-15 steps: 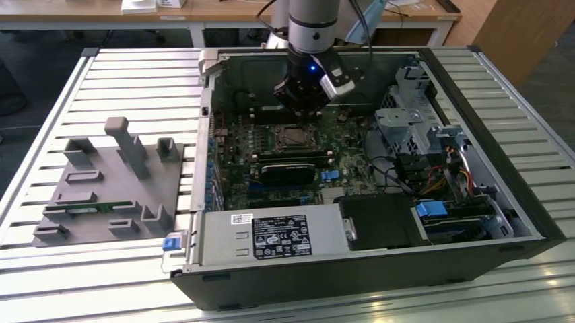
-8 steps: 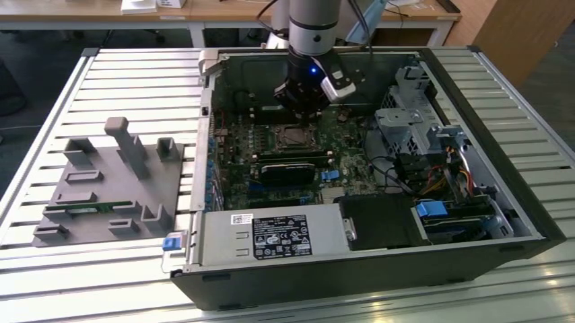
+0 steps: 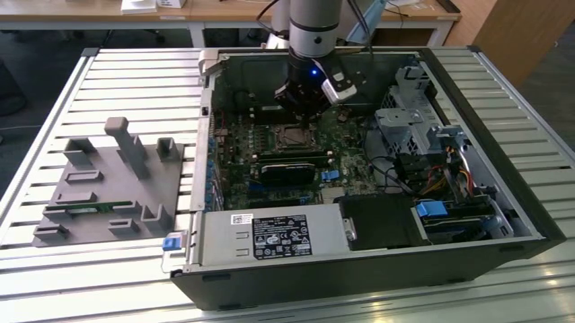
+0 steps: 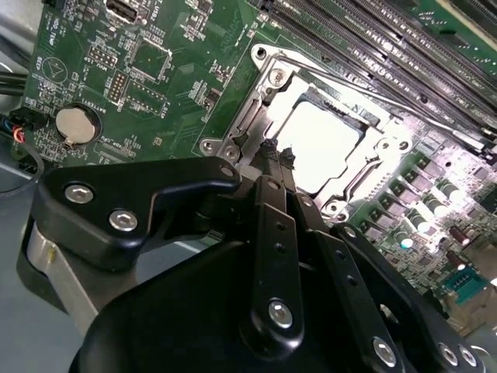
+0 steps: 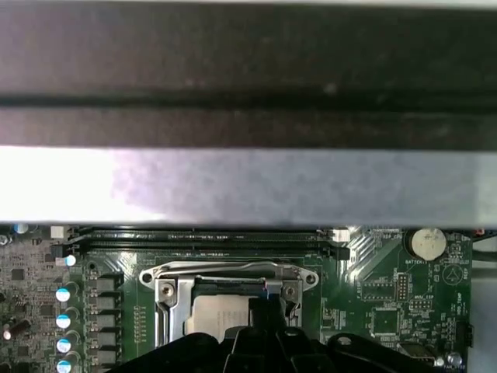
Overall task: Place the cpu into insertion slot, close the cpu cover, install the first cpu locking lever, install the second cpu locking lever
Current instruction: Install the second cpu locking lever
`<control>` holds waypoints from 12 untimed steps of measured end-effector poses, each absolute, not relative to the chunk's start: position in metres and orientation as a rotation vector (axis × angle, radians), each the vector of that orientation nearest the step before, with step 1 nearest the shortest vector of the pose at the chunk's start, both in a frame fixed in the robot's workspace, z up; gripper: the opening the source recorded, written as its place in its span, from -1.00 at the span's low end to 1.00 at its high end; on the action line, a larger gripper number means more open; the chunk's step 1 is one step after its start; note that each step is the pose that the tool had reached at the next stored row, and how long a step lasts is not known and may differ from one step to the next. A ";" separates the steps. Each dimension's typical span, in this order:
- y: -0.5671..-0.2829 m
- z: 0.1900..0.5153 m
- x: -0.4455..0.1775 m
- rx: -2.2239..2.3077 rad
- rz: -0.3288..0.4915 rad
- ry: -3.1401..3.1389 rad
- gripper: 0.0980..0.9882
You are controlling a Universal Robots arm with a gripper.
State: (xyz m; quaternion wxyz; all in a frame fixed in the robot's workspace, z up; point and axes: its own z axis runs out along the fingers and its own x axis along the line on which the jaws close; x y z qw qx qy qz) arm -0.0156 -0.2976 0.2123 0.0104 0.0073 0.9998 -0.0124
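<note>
The cpu lies in the motherboard socket, its pale metal top showing through the opening of the cpu cover, which lies flat over it. The first wrist view has the cpu and the cover as well. A thin wire locking lever runs along one side of the socket. My gripper is shut, its black fingertips pressed together at the socket's edge beside the cover; I cannot tell whether anything thin sits between them. In the exterior view the gripper hangs just above the socket.
The open computer case lies on a slatted metal table. Memory slots, a black card, cables and drive bays crowd the board. A grey fixture sits at the exterior view's left.
</note>
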 end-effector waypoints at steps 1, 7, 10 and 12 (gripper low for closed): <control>-0.298 0.213 -0.016 0.023 -0.038 3.120 -0.98; -0.298 0.219 -0.016 0.022 -0.038 3.120 -0.98; -0.300 0.219 -0.016 0.022 -0.038 3.120 -0.98; -0.302 0.219 -0.016 0.022 -0.038 3.120 -0.98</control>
